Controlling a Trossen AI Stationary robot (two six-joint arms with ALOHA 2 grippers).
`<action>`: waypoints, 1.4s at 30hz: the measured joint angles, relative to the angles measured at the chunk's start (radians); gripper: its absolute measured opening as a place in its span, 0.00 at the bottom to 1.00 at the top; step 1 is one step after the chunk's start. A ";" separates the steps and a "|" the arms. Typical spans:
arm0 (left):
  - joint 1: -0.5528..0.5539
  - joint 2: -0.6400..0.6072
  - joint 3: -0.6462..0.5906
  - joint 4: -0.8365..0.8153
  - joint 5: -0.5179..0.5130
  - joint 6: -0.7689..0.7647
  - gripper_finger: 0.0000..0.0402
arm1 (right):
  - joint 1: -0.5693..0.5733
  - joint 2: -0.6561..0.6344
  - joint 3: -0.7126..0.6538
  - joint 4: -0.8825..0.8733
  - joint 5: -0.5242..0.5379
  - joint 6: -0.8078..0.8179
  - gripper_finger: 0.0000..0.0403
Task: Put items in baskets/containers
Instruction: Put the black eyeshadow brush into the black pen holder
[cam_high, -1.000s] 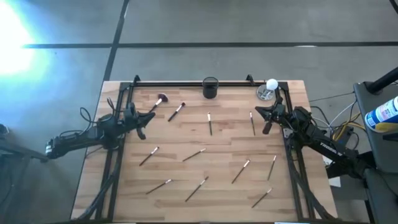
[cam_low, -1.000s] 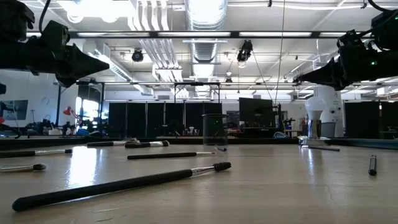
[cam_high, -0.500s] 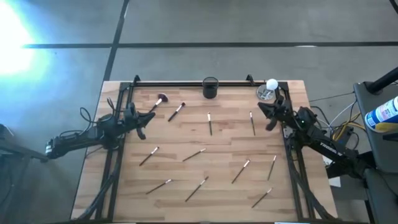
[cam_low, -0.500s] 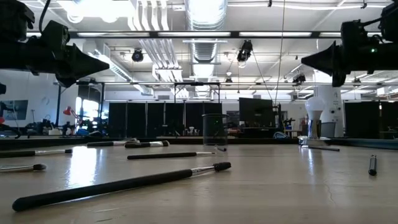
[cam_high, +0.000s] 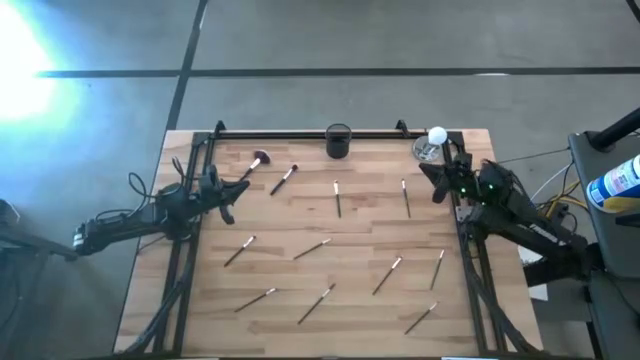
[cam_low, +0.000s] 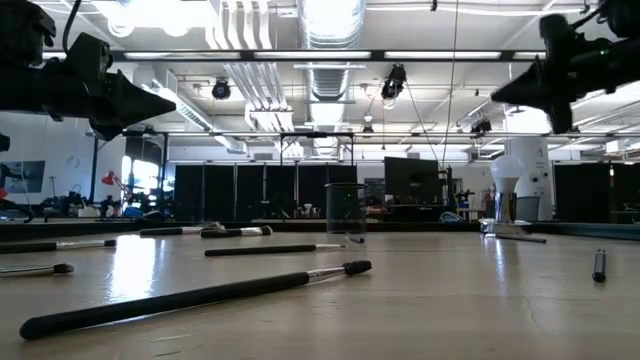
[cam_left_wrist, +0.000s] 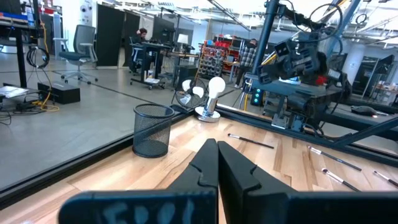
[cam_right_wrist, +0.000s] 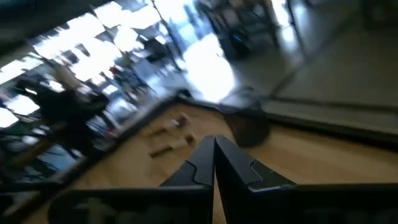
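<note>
Your right gripper (cam_high: 432, 183) hangs above the worktop's (cam_high: 300, 230) right rear corner, jaws pressed together on nothing. Just inboard of it lies the nearest brush (cam_high: 405, 198), its long axis running front to back, so you must turn the jaws across that line. The black cup (cam_high: 338, 141) stands at the middle of the rear edge, between the arms. Your left gripper (cam_high: 240, 188) waits at the left edge, jaws likewise closed, near the fluffy-headed brush (cam_high: 254, 165).

Floor glare; right-wrist motion blur.
</note>
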 joint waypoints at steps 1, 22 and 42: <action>0.000 0.000 0.000 0.000 0.000 0.000 0.00 | 0.011 0.026 0.028 -0.068 0.034 0.001 0.02; 0.000 0.000 0.000 0.000 0.000 0.000 0.00 | 0.086 0.807 0.169 -0.203 0.139 0.223 0.15; 0.000 0.000 0.000 0.000 0.000 0.000 0.00 | -0.046 1.340 0.373 -0.153 0.168 0.213 0.23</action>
